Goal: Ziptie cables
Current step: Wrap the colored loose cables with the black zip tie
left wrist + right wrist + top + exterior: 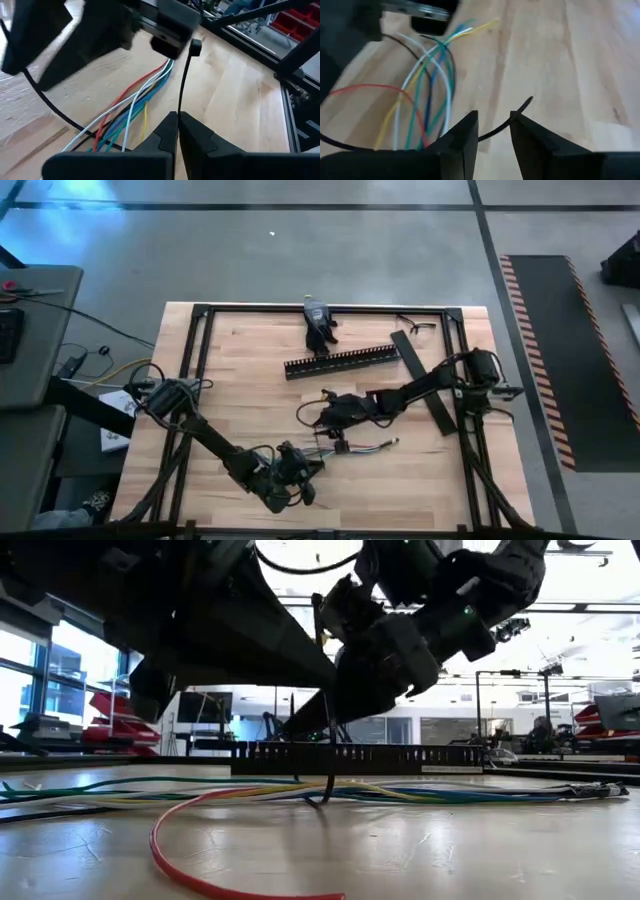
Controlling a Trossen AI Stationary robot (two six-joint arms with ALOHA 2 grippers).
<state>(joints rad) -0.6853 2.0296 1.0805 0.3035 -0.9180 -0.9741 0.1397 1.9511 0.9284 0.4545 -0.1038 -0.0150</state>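
While the cables (135, 102) are looped by the zip tie (184, 80), the head end is pinched in the left gripper (177, 125), jaws together; right gripper (493, 127) jaws apart; head is best steadied before pulling

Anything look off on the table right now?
One red strand has strayed from the cables, looping out alone across the wood. The black zip tie stands up from the shut left gripper, not yet closed around the bundle.

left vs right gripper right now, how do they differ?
Left gripper: fingers pressed together, pinching a thin black zip tie that rises upright. Right gripper: fingers apart with a clear gap, the black strip passing through it. In the high view the left gripper sits nearer the table's front edge, the right gripper mid-table. Both hang over the cables.
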